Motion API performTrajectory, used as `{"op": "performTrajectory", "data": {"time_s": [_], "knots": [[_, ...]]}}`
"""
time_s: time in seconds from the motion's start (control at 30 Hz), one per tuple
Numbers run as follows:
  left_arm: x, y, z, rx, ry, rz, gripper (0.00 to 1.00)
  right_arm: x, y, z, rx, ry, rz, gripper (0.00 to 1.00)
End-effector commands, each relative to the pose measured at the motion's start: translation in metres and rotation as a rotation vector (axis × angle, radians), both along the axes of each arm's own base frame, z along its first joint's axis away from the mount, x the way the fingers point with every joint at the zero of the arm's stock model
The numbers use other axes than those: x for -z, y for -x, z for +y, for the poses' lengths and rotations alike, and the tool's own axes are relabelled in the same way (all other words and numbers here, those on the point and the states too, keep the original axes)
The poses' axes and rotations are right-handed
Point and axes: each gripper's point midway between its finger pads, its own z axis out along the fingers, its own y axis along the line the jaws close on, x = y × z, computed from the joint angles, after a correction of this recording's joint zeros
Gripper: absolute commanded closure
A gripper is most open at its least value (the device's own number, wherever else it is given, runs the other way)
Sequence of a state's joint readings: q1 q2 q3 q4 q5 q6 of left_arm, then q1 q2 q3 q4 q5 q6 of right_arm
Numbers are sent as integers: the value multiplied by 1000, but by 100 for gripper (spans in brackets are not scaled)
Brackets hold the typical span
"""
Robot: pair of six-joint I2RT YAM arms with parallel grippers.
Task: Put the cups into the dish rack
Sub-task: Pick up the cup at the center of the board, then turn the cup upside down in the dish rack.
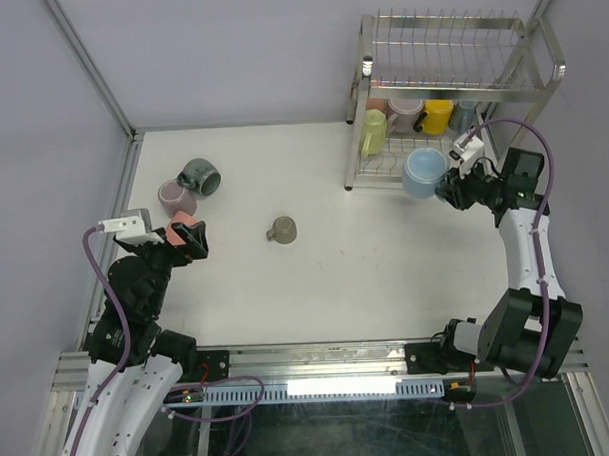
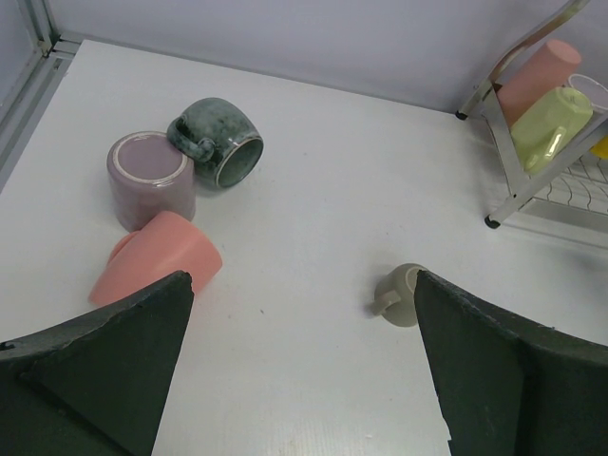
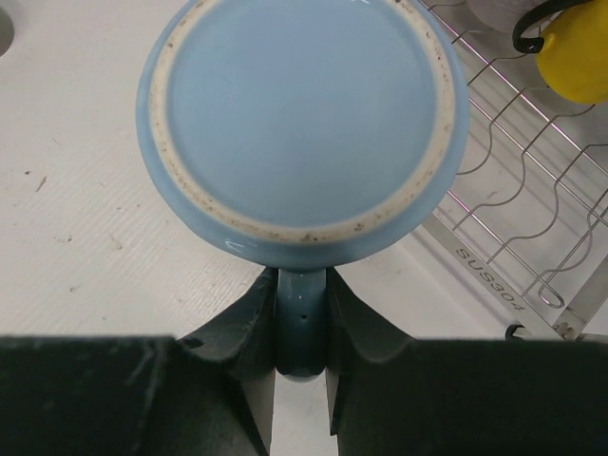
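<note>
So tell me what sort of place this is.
Probably a robot test cell, not a kitchen: a white table walled by plain panels on an aluminium frame, two arms bolted at its edge, a dish rack as a prop.

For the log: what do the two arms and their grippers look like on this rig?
Left arm and right arm share one build: white shells on the links, black joints, a mauve cable looped alongside each. A small white camera box sits at each wrist. Left gripper and right gripper have dark, matte, wedge-shaped fingers.
</note>
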State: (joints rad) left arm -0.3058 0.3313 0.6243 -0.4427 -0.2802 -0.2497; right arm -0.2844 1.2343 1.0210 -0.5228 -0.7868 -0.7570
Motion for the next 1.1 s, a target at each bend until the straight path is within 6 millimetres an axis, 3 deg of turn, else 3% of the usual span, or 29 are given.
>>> {"op": "performTrajectory", "data": {"time_s": [0.0,0.4,0.87,1.07], "knots": [[-10,-1,0,6,-2,-39,1,-44,-39,-5,-9,18,-242,100],[-9,-3,0,5,-5,-33,1,-37,-94,-17,105,-41,-309,100],[-7,-4,1,1,-6,-27,1,-25,-145,12,148,-49,-376,100],[-7,-4,1,1,-7,-27,1,-20,-160,14,189,-31,-405,100]]}}
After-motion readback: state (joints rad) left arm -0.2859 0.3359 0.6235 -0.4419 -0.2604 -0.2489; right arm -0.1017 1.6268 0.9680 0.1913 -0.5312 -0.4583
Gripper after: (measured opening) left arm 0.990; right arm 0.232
